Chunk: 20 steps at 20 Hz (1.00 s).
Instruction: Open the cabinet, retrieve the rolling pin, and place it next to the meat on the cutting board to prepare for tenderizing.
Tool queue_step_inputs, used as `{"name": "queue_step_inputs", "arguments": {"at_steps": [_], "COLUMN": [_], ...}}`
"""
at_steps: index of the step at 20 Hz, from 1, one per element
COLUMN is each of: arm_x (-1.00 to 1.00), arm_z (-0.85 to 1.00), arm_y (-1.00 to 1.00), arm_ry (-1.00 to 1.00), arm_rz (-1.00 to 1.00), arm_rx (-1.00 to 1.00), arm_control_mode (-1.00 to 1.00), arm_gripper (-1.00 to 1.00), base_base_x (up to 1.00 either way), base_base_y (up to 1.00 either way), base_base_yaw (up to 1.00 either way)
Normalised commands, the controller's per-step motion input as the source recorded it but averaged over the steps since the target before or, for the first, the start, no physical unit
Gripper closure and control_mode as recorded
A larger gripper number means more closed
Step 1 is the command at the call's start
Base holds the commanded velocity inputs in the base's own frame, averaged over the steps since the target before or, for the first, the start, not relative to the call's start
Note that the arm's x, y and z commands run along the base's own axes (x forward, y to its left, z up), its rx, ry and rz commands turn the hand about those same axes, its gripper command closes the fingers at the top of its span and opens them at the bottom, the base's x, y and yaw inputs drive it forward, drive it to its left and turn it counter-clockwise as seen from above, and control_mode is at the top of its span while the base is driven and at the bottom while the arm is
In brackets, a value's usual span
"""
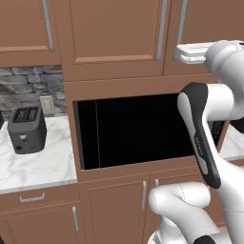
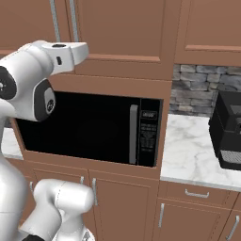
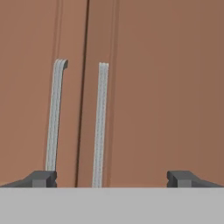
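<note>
Kitchen wall, left base view: cabinet (image 1: 114, 33) at 12 o'clock, doors shut. Right base view: same, unopened. Hand view: handles (image 3: 99, 124) at 10 o'clock; gripper (image 3: 112, 178) spread wide, empty. Judged barely begun; rolling pin unretrieved.

black built-in microwave (image 2: 89, 129) at centre, control panel (image 2: 148, 136) at its 3 o'clock. toaster (image 1: 26, 129) on marble counter (image 1: 33, 164), 9 o'clock. coffee machine (image 2: 227, 129), 3 o'clock, before stone backsplash (image 2: 202, 89).
</note>
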Motion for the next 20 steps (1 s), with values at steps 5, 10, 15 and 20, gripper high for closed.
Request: {"name": "queue_step_inputs", "arguments": {"at_steps": [5, 10, 15, 20], "arm_x": [0.06, 0.0, 0.07, 0.06], "arm_z": [0.0, 0.0, 0.0, 0.0], "arm_y": [0.0, 0.0, 0.0, 0.0], "arm_ry": [0.0, 0.0, 0.0, 0.0], "arm_rz": [0.0, 0.01, 0.0, 0.0], "arm_rx": [0.0, 0.0, 0.0, 0.0], "arm_control_mode": [-1.0, -1.0, -1.0, -1.0], "arm_gripper": [-1.0, -1.0, -1.0, -1.0], "base_base_x": [0.0, 0.0, 0.0, 0.0], "base_base_y": [0.0, 0.0, 0.0, 0.0], "base_base_yaw": [0.0, 0.0, 0.0, 0.0]}}
